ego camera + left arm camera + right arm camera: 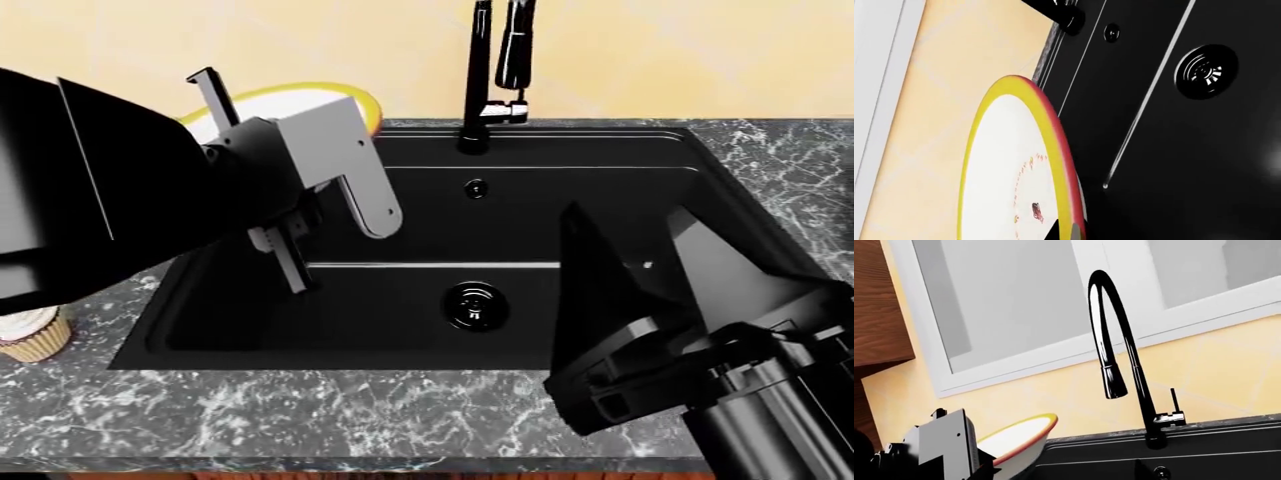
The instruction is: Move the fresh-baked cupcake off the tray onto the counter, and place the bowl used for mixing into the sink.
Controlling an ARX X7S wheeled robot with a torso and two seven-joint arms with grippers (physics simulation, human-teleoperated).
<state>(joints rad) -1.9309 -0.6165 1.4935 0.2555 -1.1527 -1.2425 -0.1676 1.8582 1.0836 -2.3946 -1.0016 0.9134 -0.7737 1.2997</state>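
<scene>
The bowl (1014, 165), white inside with a yellow and orange rim, hangs tilted over the back left corner of the black sink (400, 300). My left gripper (1066, 232) is shut on its rim, one finger on each side. In the head view the bowl (287, 98) peeks out behind the left gripper (227, 110). The right wrist view shows the bowl (1021, 440) beside the faucet (1111, 365). My right gripper (627, 215) stands open over the sink's right side with nothing in it. The cupcake (30, 335) sits on the counter (334, 415) at far left. The tray is out of view.
The tall black faucet (478, 70) rises behind the sink's middle. The round drain (474, 303) lies in the basin floor. A yellow tiled wall (641, 50) runs close behind the counter. The left arm (94, 190) hides the counter left of the sink.
</scene>
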